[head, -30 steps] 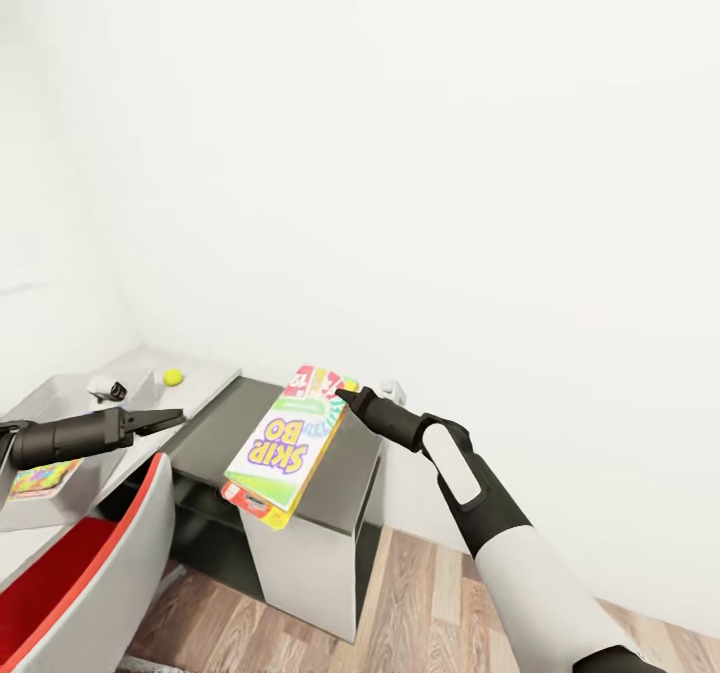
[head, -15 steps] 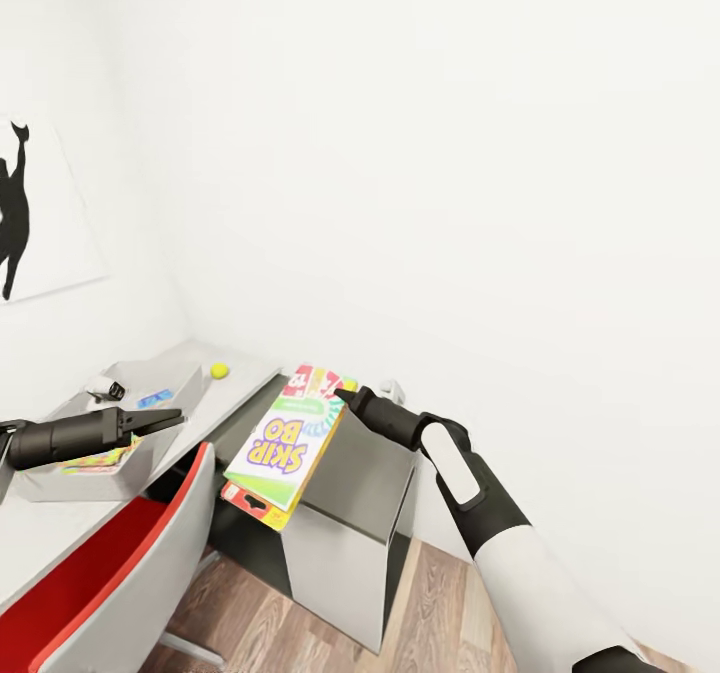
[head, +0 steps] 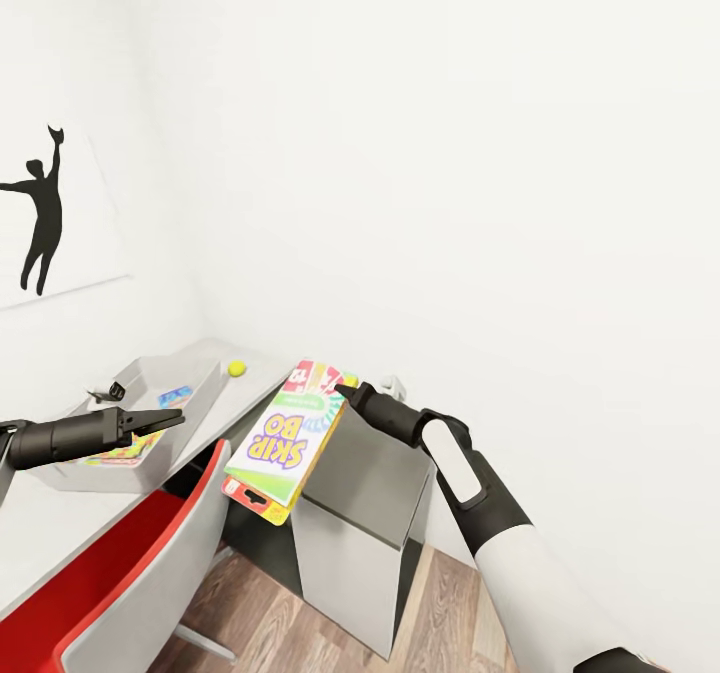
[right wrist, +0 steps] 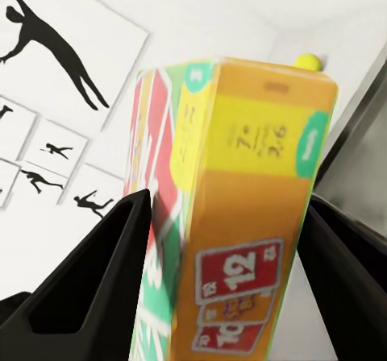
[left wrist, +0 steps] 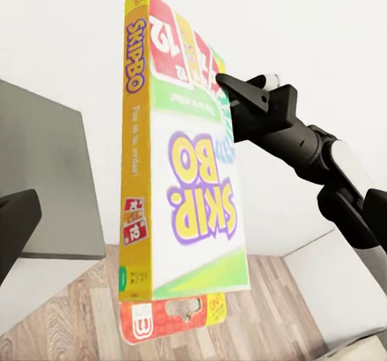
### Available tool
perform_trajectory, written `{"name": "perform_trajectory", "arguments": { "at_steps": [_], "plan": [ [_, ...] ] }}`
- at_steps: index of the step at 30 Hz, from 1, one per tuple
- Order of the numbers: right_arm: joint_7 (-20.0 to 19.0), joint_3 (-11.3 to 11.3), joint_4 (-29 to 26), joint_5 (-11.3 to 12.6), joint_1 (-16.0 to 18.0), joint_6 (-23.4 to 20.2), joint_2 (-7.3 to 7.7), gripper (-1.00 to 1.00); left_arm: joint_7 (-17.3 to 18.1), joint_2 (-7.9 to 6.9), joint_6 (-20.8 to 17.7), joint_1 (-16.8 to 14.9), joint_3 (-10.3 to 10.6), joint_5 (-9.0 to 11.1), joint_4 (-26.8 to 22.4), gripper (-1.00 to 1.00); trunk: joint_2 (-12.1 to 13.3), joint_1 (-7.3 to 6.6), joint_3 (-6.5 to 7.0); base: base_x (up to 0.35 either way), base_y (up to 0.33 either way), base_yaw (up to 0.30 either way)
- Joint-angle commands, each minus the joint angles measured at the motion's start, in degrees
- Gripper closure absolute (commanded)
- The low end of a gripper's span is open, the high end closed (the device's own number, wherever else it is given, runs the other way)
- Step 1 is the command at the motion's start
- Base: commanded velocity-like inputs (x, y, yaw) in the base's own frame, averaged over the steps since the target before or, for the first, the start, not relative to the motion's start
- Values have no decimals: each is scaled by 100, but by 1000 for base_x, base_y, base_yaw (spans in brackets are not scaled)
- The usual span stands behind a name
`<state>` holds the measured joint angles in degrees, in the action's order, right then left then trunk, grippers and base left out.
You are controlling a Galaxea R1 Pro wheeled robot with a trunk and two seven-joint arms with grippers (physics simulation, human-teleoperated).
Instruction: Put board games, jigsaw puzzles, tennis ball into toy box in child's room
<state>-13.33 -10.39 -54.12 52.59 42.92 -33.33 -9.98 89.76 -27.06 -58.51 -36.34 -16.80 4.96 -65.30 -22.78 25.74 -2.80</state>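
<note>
The yellow-red board game (head: 290,438), marked SKIP-BO, hung in the air at about 6 o'clock of centre in the head view, tilted, its lower end toward 7 o'clock, in front of the low cabinet (head: 385,473). The right gripper (head: 345,390) was clamped on its upper end; in the right wrist view both fingers (right wrist: 89,284) pressed the box's (right wrist: 234,240) faces.

Against the earlier frames the whole head view had swung: the table (head: 60,513), toy box (head: 190,403) and tennis ball (head: 236,367) sat further toward 3 o'clock, and a wall poster (head: 45,208) had come in at 9 o'clock. Game and arms kept their places in view.

The toy box stood on the table at 8 o'clock, with coloured items inside; the ball lay on the table just beyond it.

The right arm reached from 5 o'clock, forearm raised toward centre. The left gripper (head: 170,417) was extended level over the toy box's near rim, jaws wide open, holding nothing. A red chair (head: 130,573) stood below.
</note>
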Motion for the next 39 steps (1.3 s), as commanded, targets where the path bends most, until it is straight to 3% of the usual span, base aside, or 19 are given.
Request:
{"name": "perform_trajectory", "arguments": {
  "at_steps": [1, 16, 25, 31, 39],
  "plan": [
    [-8, 7, -3, 5, 5, -21, -2, 100, 24, -2, -60, -5, 1, -4, 0, -100, -14, 4, -14, 14, 0, 5],
    [-3, 2, -19, 5, 5, -16, -2, 100, 24, -1, -40, -5, 9, -4, 0, -100, -14, 4, -14, 19, 0, 0],
    [-3, 2, -28, 5, 5, -11, -2, 100, 24, -1, -30, -5, 10, -4, 0, -100, -14, 4, -14, 283, 0, 3],
    [3, 2, -28, 5, 5, -16, -2, 100, 24, -1, -19, 0, 1, 6, 0, -100, -14, 4, -14, 240, 50, 214],
    [6, 2, -28, 5, 5, -16, -2, 100, 24, 7, -6, 4, -268, -3, 0, -100, -14, 4, -14, 21, 9, 286]
  ]
}}
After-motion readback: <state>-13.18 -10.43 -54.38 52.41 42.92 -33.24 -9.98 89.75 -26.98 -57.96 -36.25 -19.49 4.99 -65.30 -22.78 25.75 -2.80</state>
